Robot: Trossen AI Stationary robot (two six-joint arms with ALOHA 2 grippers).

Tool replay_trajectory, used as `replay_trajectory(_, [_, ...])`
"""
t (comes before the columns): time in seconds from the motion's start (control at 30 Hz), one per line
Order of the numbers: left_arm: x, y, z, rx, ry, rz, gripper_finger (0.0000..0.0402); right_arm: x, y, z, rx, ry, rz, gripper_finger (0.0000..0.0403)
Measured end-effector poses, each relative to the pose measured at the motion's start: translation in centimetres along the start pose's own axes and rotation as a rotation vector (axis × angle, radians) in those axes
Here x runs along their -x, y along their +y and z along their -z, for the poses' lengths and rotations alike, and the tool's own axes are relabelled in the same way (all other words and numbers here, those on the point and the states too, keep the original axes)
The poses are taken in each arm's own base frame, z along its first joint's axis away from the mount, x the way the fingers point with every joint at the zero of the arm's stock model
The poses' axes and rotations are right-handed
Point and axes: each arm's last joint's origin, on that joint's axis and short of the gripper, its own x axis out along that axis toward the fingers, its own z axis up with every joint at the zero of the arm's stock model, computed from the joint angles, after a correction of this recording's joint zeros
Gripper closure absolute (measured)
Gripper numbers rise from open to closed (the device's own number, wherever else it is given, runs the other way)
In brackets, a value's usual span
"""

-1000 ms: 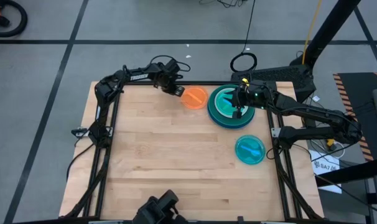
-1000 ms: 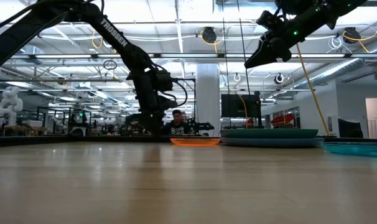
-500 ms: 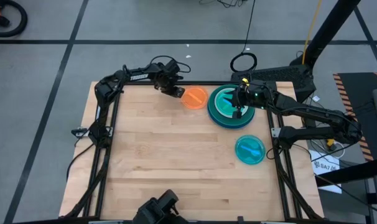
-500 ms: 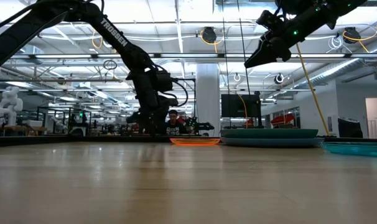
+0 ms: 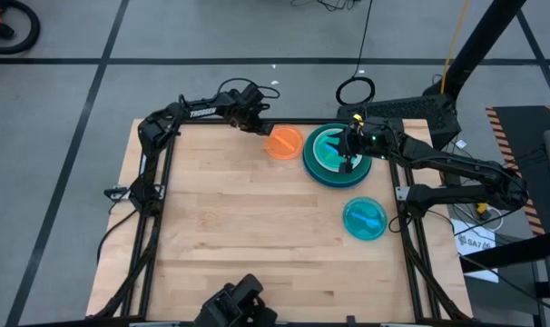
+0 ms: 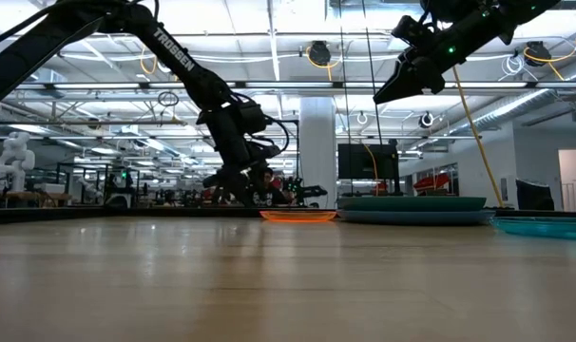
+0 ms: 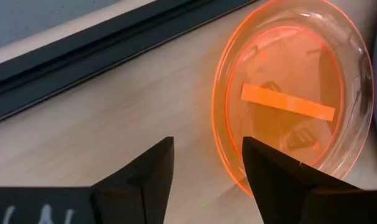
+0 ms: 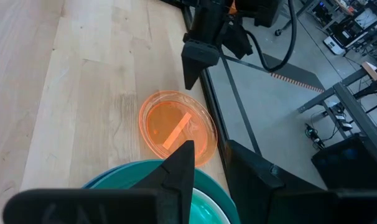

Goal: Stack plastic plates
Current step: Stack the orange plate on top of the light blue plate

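The translucent orange plate [image 5: 284, 143] lies flat on the wood beside the table's far edge. My left gripper [image 7: 207, 158] stands open just off the plate's left rim and above the table [image 6: 259, 195]; nothing is between its fingers. To the plate's right is a stack of plates [image 5: 337, 156], a blue one at the bottom, dark teal on it and a paler one inside. My right gripper [image 5: 348, 156] hangs open high above that stack [image 6: 381, 95]. A cyan plate [image 5: 364, 218] lies alone near the table's right edge.
A black rail [image 7: 83, 56] runs along the table's far edge behind the orange plate. Bare wood [image 5: 230, 218] covers the left and near parts of the table. A dark camera mount [image 5: 234, 304] sits at the near edge.
My left gripper has opened beside the orange plate's left rim. It has also moved a little to the right and toward the far edge and risen. The orange plate stays flat where it was. My right arm has kept still.
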Motion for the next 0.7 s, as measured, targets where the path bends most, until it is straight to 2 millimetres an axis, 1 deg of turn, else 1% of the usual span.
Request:
replay_trajectory(0.23, [0.0,-0.2,-0.1,-0.002,-0.012,0.002,0.0206,0.0,0.0,0.0,0.000,0.000,0.000,0.0319])
replay_trajectory(0.37, [-0.4,-0.1,-0.1,-0.002,-0.015,0.003,0.0206,0.0,0.0,0.0,0.000,0.000,0.000,0.0319])
replay_trajectory(0.47, [-1.0,-0.2,-0.2,-0.004,-0.026,0.012,0.0206,0.0,0.0,0.0,0.000,0.000,0.000,0.0319])
replay_trajectory(0.63, [-2.3,0.0,0.2,0.009,0.007,0.005,0.0206,0.0,0.0,0.0,0.000,0.001,0.000,0.0319])
replay_trajectory(0.7, [-2.5,0.0,0.2,0.009,0.009,0.006,0.0206,0.0,0.0,0.0,0.000,0.001,0.000,0.0319])
